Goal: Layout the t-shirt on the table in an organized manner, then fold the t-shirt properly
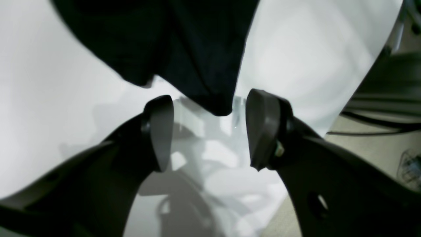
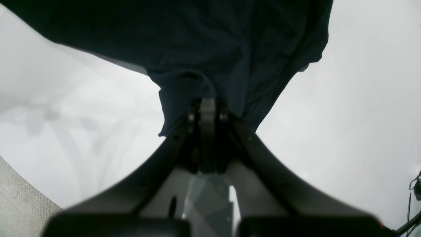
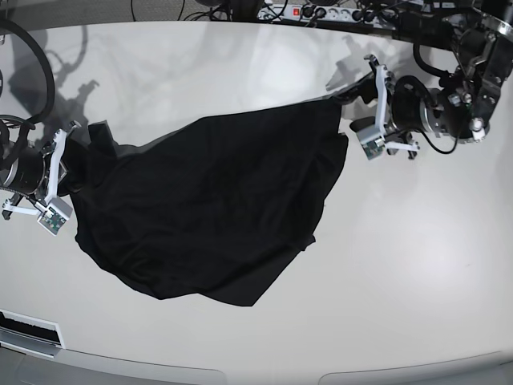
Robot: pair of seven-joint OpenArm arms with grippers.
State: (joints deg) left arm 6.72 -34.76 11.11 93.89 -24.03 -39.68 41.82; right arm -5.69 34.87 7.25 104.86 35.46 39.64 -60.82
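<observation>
The black t-shirt (image 3: 216, 208) lies spread and wrinkled across the white table (image 3: 417, 265). My right gripper (image 3: 78, 156), at the left of the base view, is shut on a bunched edge of the shirt (image 2: 204, 59), with the jaws together at the fabric (image 2: 207, 107). My left gripper (image 3: 346, 95), at the right of the base view, is open at the shirt's far right corner. In the left wrist view the gripper (image 1: 210, 131) has its fingers (image 1: 161, 131) spread, and a tip of the shirt (image 1: 210, 82) lying on the table shows between them without being pinched.
A power strip (image 3: 321, 12) and cables lie along the table's back edge. The table's edge and the floor (image 1: 368, 151) show at the right of the left wrist view. Grey carpet (image 2: 19, 204) shows at the lower left of the right wrist view.
</observation>
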